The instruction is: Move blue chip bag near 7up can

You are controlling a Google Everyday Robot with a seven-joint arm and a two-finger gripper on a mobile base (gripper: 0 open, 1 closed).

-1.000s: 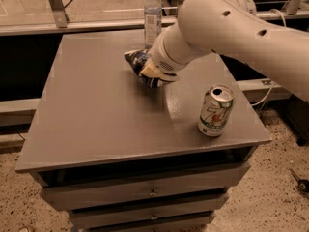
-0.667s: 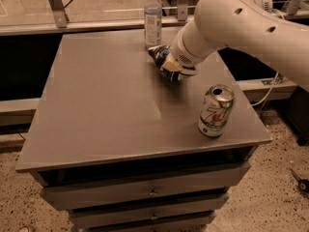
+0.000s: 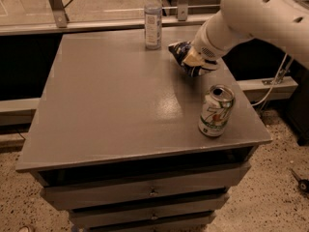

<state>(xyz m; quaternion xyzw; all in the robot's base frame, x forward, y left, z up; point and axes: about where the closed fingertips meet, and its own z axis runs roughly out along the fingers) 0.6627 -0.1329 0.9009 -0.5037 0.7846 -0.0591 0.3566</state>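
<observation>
The blue chip bag (image 3: 179, 50) is dark navy with pale crimped edges and hangs crumpled in my gripper (image 3: 192, 62), just above the right rear part of the grey table (image 3: 106, 100). The gripper is shut on the bag, and my white arm (image 3: 251, 18) comes in from the upper right and hides part of it. The 7up can (image 3: 216, 111), silver-white with a green logo and an open top, stands upright near the table's front right corner. The bag is behind the can and a little to its left, about one can height away.
A clear plastic water bottle (image 3: 153, 18) stands upright at the table's rear edge, left of the bag. Drawers (image 3: 149, 193) sit below the tabletop. A cable (image 3: 273, 88) hangs at the right beside the table.
My gripper has carried the blue chip bag to the right along the rear part of the table, ending closer to the 7up can. The can and the bottle have not moved.
</observation>
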